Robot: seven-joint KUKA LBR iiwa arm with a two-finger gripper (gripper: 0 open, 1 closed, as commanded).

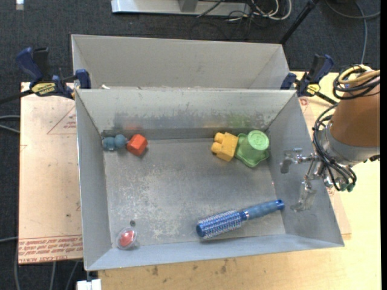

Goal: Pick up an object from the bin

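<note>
Hovering just beyond the brush's (239, 220) handle tip, the gripper (296, 183) has its fingers spread wide with nothing between them, so nothing's picked yet and the whole grab is still to do. The brush lies nearest, flat on the bin (181, 186) floor. Block (224, 145) and green cup (253, 148) sit well behind it, cube (137, 144) and ball (126, 238) off left, and only the side wall crowds the gripper.

Looks like you're set up in a robotics lab, not anybody's home. You've got a grey sheet-metal bin (92, 180) with dark short-pile carpet (60, 11) around it and loose black cables (266, 2) trailing past a flat aluminium stand foot (181, 5). There's also an orange-covered robot arm (357, 122) with its own wire bundle (331, 169) hanging off the wrist.
</note>
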